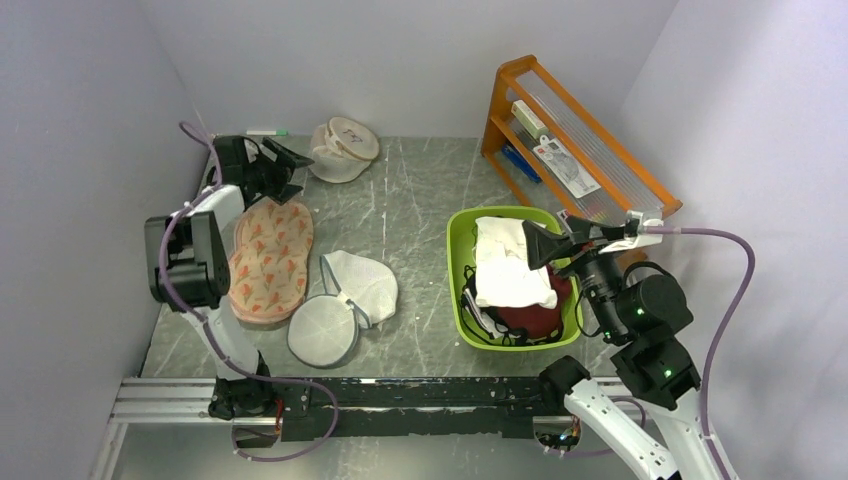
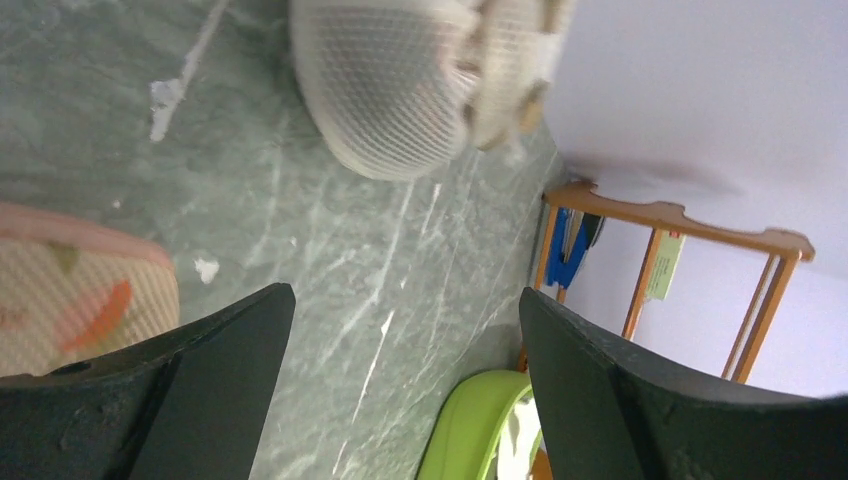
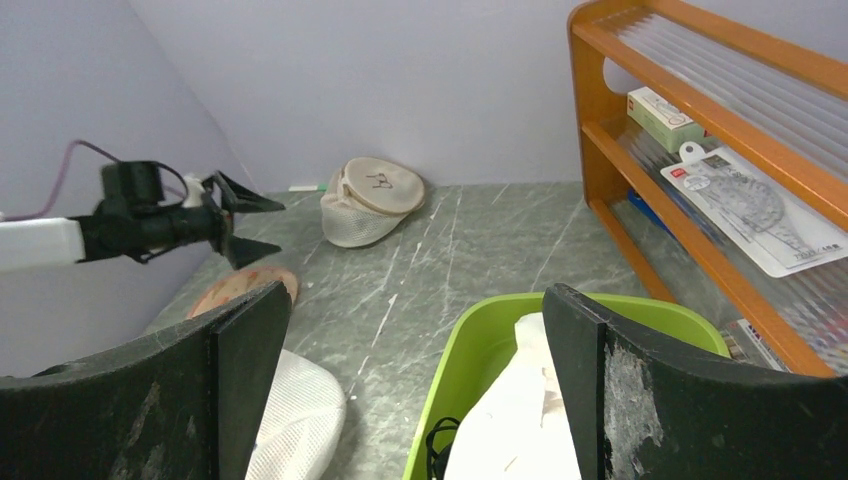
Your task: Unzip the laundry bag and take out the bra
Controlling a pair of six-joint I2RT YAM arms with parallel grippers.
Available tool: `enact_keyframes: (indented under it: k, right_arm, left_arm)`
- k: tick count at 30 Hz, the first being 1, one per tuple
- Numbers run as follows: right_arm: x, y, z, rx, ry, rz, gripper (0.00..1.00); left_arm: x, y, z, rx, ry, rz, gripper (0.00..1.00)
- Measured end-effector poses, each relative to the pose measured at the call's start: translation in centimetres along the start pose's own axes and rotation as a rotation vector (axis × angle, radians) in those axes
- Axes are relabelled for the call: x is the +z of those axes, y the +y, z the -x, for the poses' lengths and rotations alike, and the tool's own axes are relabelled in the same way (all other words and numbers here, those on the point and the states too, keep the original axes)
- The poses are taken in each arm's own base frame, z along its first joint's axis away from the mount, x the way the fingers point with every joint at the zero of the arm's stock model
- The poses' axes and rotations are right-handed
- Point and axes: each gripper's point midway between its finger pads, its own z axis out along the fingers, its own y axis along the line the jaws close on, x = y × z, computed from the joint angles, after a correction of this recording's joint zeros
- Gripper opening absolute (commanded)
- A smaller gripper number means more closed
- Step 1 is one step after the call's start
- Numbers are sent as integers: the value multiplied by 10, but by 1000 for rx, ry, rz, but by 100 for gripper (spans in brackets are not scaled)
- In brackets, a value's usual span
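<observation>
- the laundry bag (image 1: 343,150) is sitting in the upper left-centre of the top view, close to the back wall. Its face with the little dark mark is tipping up, with the mesh bowl bulging underneath
- the bra isn't showing anywhere I can make out, so I'm guessing it's tucked inside that bag. The mesh is too hazy to say for sure
- I'm reading the bag as light and floppy: soft mesh that's going to slide and crumple on the table (image 1: 420,200) when tugged, with the zip seam being the only firmer bit. So one hand is probably going to be pinning the rim while the other pulls the zip tab. The tab is too small to spot here
- the left gripper (image 1: 298,172) is hovering just left of the bag with its jaws spread wide, holding nothing and not touching it. In its own wrist view the bag is filling the top of the frame
- the right gripper (image 1: 530,245) is hanging well apart on the right side, over the green basket (image 1: 455,270), jaws also gaping wide and empty
- further out, a pink patterned bag (image 1: 270,260) and a white mesh bag (image 1: 345,295) are lying at lower left, and an orange rack (image 1: 570,130) is standing at upper right
</observation>
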Motion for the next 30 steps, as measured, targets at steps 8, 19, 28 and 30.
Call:
enact_keyframes:
  k: [8,19,28,30]
  right_arm:
    - [1,-4,-7,-7,9,-12,100]
    - [19,6,-27,10,86,19,100]
    - [-7,8,19,21,-10,22,100]
    - [-16,7,38,20,-58,20,100]
  left_arm:
    - [-93,-35,-13,250,-123,8,95]
    - [-91,95,-51,101,-1,323,95]
    - [-8,97,41,50,-4,337,95]
    - [0,92,55,87,-14,317,95]
